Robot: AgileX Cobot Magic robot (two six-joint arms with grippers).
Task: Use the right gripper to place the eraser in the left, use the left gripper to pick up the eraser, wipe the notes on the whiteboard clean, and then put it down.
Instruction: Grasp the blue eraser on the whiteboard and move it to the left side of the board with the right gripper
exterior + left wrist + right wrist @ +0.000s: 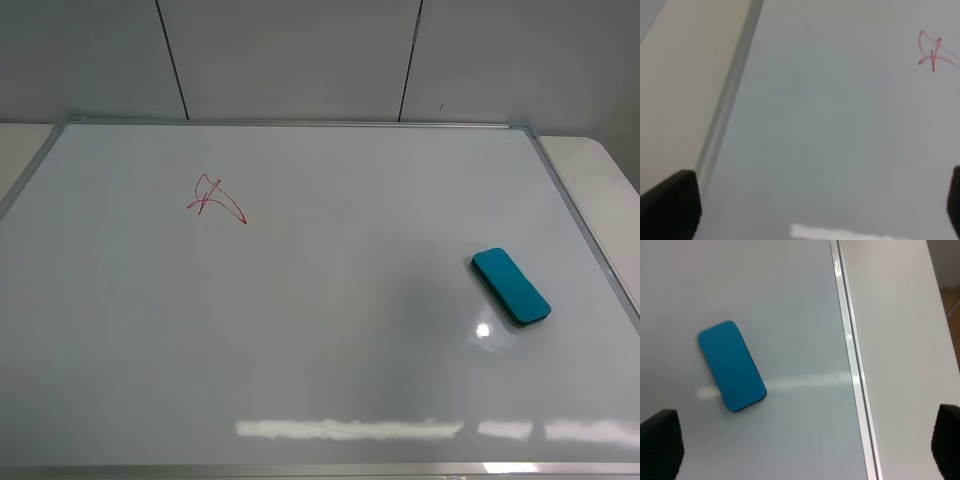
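Eraser (511, 286): lies on the whiteboard (320, 340), well apart from the notes (214, 198).
Left gripper (812, 205): fingers spread, empty.
Right gripper (804, 442): fingers spread, empty.

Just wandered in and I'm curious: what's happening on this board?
Nothing is being handled yet. A small teal oblong eraser lies untouched on the right of the large glossy silver-framed whiteboard, and the red marker notes on its left are unwiped. The left end effector and right end effector hang open, empty, above it.
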